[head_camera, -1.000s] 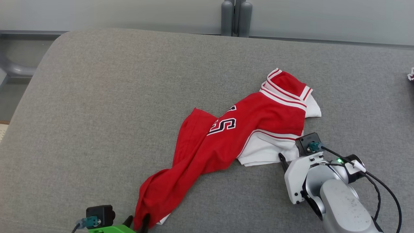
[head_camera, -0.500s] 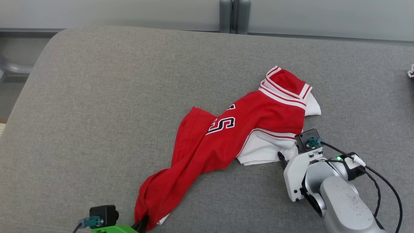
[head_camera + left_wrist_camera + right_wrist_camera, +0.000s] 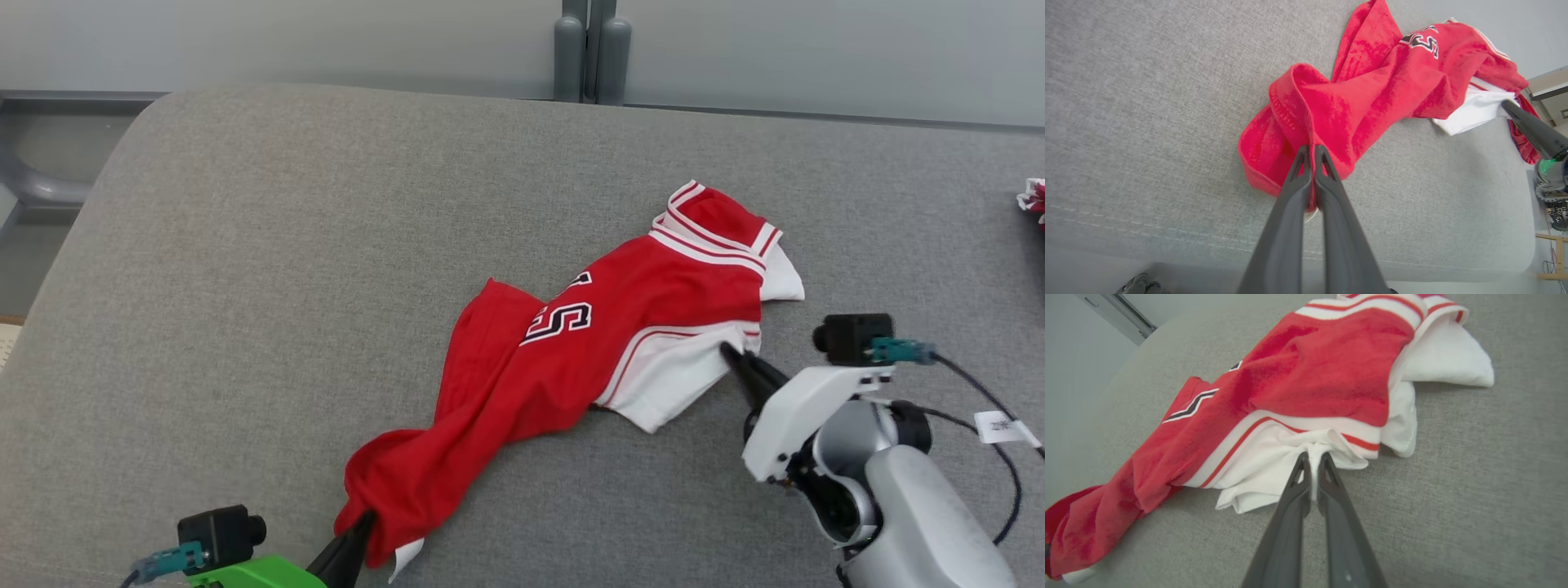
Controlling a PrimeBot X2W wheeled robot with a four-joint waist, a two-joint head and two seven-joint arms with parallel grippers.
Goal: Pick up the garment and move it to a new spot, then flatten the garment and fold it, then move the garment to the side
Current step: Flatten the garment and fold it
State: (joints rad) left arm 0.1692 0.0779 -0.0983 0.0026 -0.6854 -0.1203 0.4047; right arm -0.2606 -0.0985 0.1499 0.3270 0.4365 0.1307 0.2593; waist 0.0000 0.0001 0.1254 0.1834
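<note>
– Red cloth first, at the left: the left gripper (image 3: 1308,150) has its fingers pressed together on a bunched fold of the red-and-white jersey (image 3: 571,343), at the end nearest the robot.
– And the jersey itself?
– Crumpled and twisted, lying diagonally across the grey upholstered cushion (image 3: 245,286), from that near-left end up toward the right. On its right side the right gripper (image 3: 1314,456) pinches a white edge of it, jaws closed on the cloth, which tents up a little at the pinch.
– So where does the job stand?
– Early, I'd say. Both grips look set, yet the jersey lies on the cushion. Lifting, moving, flattening, folding and setting aside are all to come.
– Arm poses?
– The left gripper comes in low from the near edge, fingers pointing away from the robot, its green mount (image 3: 253,572) at the head view's bottom. The right arm's pale forearm (image 3: 922,523) reaches in from the lower right, fingers angled up-left and down toward the cushion.
</note>
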